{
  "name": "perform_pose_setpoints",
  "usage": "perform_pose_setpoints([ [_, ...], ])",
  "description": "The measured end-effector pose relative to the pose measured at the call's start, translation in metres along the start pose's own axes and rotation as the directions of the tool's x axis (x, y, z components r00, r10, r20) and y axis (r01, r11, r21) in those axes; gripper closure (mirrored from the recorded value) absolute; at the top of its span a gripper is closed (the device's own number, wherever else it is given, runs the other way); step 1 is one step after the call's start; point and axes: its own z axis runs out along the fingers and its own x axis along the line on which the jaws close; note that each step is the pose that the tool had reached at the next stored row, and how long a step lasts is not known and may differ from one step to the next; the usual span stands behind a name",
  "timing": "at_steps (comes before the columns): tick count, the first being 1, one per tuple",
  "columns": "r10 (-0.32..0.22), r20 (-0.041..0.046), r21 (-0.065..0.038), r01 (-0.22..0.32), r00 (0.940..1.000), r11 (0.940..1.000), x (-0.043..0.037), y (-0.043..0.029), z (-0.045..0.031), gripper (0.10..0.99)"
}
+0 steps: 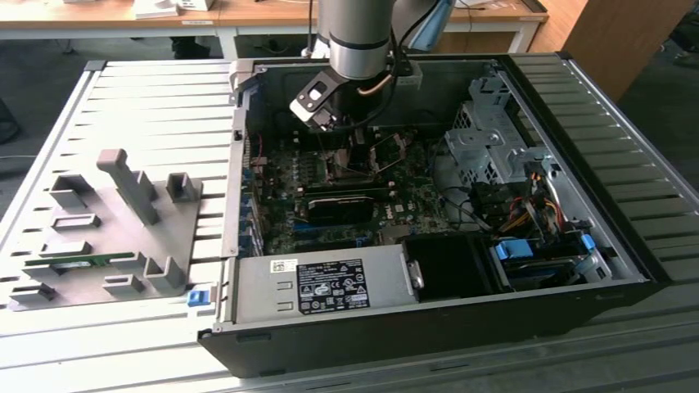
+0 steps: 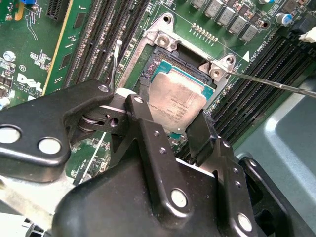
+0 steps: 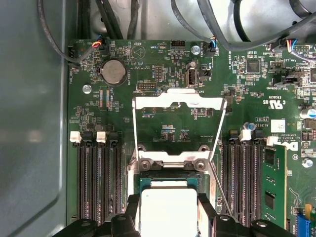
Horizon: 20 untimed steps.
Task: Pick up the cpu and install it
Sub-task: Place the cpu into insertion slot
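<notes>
The cpu (image 2: 175,101), a flat square chip with a silvery top and a thin green rim, lies over the open socket (image 2: 163,54) on the motherboard. In both wrist views my gripper (image 2: 173,123) has its black fingers (image 2: 143,118) pressed against two opposite edges of the chip, shut on it. The first wrist view shows the cpu (image 3: 168,207) between the gripper (image 3: 169,213) fingers, just below the raised metal load plate (image 3: 177,98). Whether the chip is fully seated I cannot tell. In the exterior view the gripper (image 1: 347,151) reaches down into the computer case (image 1: 611,246).
A thin socket lever (image 2: 271,83) sticks out beside the socket. Memory slots (image 3: 98,182) flank it, one holding a green module (image 3: 274,182). A drive cage (image 1: 486,135), cables (image 1: 525,205) and power supply (image 1: 317,286) crowd the case. A grey fixture tray (image 1: 110,237) lies at the exterior view's left.
</notes>
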Motion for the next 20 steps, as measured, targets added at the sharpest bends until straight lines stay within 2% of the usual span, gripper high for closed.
perform_pose_setpoints([
  [20, 0.000, 0.0000, 0.000, 0.000, 1.0000, 1.0000, -0.0016, 0.0000, 0.0021, 0.545],
])
